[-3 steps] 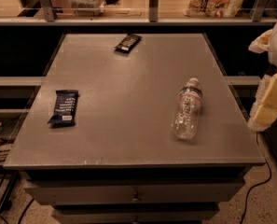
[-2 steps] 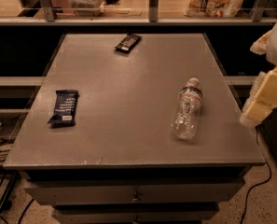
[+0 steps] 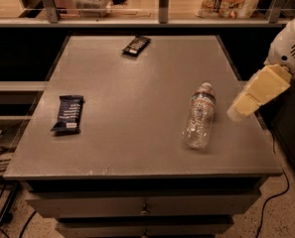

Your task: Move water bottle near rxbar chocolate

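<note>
There's the end effector [image 3: 240, 109] at the surface's [image 3: 137, 128] right edge, beside the water bottle [image 3: 199, 116]; fingers apart or together, can't tell. Far back, the rxbar chocolate [image 3: 136, 45].

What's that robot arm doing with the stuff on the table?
The robot's gripper hovers over the right edge of the table, just beside the water bottle and not touching it. The bottle lies on its side, not yet picked up. The rxbar chocolate sits at the far end of the table, well away from it. A dark blue bar lies on the left.
</note>
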Tool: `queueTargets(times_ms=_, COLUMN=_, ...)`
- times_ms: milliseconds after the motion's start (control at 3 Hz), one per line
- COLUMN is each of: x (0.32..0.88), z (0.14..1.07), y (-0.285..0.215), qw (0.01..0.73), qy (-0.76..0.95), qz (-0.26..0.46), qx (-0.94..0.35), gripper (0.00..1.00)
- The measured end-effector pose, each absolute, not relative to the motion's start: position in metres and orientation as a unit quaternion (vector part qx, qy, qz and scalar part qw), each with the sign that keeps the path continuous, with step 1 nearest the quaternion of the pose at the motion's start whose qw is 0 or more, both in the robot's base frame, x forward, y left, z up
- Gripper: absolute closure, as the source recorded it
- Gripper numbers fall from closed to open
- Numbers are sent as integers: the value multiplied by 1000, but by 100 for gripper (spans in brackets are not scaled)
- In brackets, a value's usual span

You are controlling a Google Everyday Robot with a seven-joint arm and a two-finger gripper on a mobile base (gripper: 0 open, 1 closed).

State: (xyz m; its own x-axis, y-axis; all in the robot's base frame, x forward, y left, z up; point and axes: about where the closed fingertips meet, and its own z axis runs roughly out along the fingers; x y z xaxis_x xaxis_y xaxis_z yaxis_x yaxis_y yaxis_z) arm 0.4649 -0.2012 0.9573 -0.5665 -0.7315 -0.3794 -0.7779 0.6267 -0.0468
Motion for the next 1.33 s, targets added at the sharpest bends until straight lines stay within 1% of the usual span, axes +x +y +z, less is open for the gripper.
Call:
queueTargets(times_ms=667, x=468, z=954, y=-198, qw=182, qy=892, qz=72, qx=-408, gripper=0)
queueTargets(times_ms=1333, x=484, z=936, y=-190, qw=182, qy=911, qz=116, qx=-351, gripper=0)
